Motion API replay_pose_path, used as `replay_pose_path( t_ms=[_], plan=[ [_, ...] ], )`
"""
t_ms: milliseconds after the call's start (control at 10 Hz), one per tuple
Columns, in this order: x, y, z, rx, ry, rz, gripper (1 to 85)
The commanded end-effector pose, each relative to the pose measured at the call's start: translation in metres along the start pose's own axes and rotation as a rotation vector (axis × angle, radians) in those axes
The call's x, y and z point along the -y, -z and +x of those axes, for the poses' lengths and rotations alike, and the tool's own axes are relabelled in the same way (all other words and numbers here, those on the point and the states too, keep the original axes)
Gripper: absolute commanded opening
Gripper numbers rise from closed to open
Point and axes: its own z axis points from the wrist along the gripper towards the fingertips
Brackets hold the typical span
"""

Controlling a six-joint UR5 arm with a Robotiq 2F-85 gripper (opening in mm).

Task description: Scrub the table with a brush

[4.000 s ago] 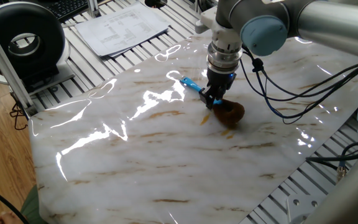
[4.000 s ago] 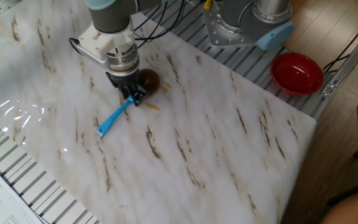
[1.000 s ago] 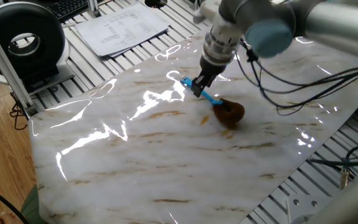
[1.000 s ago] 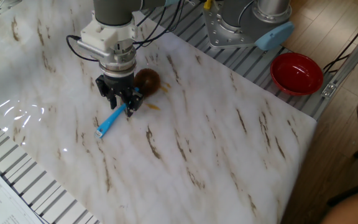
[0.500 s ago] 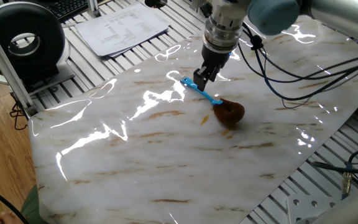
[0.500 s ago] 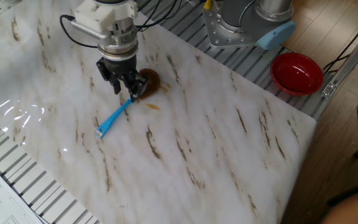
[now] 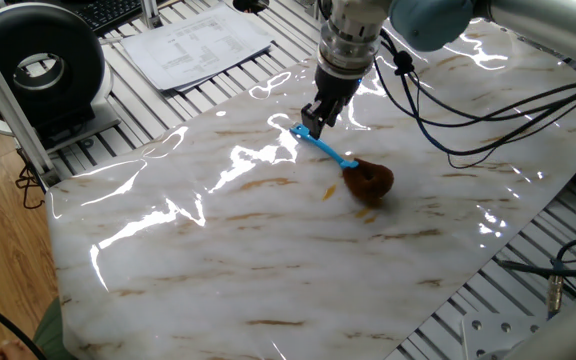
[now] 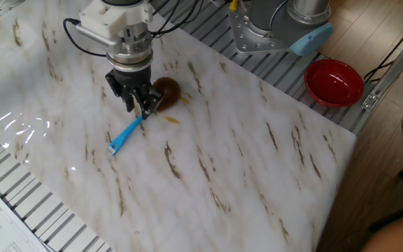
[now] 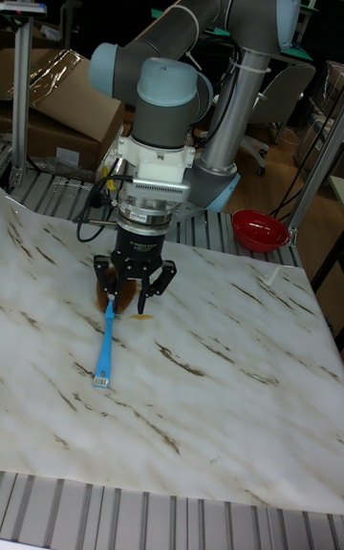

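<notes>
The brush [image 8: 142, 112] lies flat on the table [image 8: 243, 161], its brown head [image 7: 369, 181] resting beside a small orange-brown stain [image 8: 171, 120]; the blue handle [image 9: 104, 345] points away from the head; the tool [image 9: 134, 294] hangs just above the handle, its fingers [image 9: 102, 280] spread apart and holding nothing; a red bowl [image 8: 334, 82] sits off the table's edge.

Two fixed views look down on the table [image 7: 268, 260] from opposite sides; the tall view faces it frontally.
</notes>
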Motion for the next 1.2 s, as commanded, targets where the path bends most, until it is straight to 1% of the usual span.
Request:
replay_pose_path(
  t_ms=[0, 100, 200, 400, 500, 600, 700, 800, 900, 1000, 1100],
  plan=[
    [-0.005, 0.002, -0.003, 0.005, 0.009, -0.02, 42.7],
    [-0.007, 0.002, -0.006, 0.017, 0.04, -0.027, 42.7],
    [-0.012, 0.002, -0.005, 0.015, 0.043, -0.048, 44.0],
    [-0.013, 0.002, -0.004, 0.011, 0.029, -0.053, 46.3],
    [-0.015, 0.002, -0.006, 0.018, 0.02, -0.059, 46.3],
    [-0.014, 0.002, -0.011, 0.039, 0.026, -0.058, 46.7],
    [-0.006, 0.002, -0.009, 0.029, 0.048, -0.025, 50.7],
    [0.003, -0.003, -0.007, -0.02, 0.044, 0.008, 52.0],
    [0.003, -0.013, -0.024, -0.037, 0.033, 0.007, 51.7],
    [0.0, -0.024, -0.042, -0.037, 0.026, -0.005, 51.7],
    [0.002, -0.034, -0.055, -0.042, 0.023, 0.011, 51.3]
  ],
)
